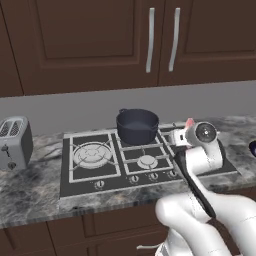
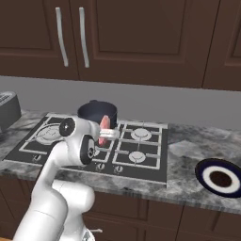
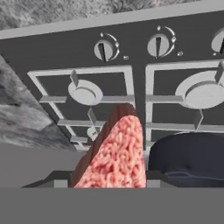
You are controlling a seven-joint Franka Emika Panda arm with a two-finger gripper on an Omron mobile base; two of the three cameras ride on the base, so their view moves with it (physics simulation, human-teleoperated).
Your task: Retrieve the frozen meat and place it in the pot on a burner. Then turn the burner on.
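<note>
The frozen meat (image 3: 118, 157), a pinkish-red slab with a dark brown edge, stands on edge between my fingers; my gripper (image 3: 107, 179) is shut on it. It hangs above the stove's right-hand burners, a little to the right of the pot and nearer the front, as the frozen meat (image 1: 189, 123) and gripper (image 1: 186, 128) show in the left base view. The pot (image 1: 137, 126), round and dark grey-blue, sits on the back middle burner with nothing visible inside. From the right base view the meat (image 2: 104, 128) overlaps the front of the pot (image 2: 96, 113). The pot rim (image 3: 190, 159) lies beside the meat.
The black stove (image 1: 85, 184) has a row of knobs (image 1: 100, 184) along its front edge. A silver toaster (image 1: 14, 142) stands on the counter at the left. A dark blue plate with a white ring (image 2: 219, 178) lies on the counter to the right. Dark cabinets hang above.
</note>
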